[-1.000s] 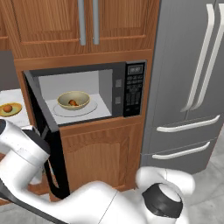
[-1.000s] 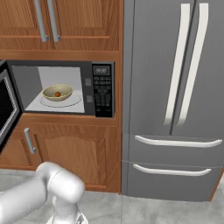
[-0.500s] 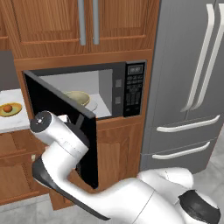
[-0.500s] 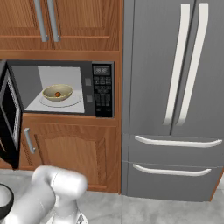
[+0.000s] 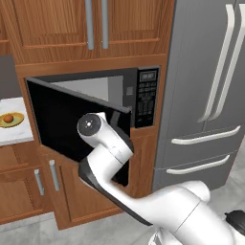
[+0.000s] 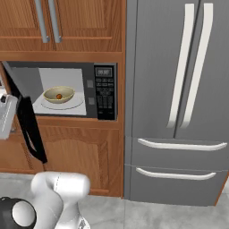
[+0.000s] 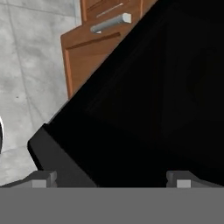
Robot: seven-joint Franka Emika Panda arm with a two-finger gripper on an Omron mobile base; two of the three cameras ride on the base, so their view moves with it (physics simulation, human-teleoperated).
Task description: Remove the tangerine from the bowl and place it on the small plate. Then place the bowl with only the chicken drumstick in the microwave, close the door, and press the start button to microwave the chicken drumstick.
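Door (image 5: 72,119) half-open, hand (image 7: 111,178) against it

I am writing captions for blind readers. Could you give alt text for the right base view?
A black microwave stands with its door half open, and a bowl holding a drumstick sits inside. A grey fridge is beside it, with wooden cabinets above.

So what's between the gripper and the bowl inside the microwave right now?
The half-closed black door: in the hand view it looms just ahead of the gripper, while the right base view shows the bowl behind it in the microwave.
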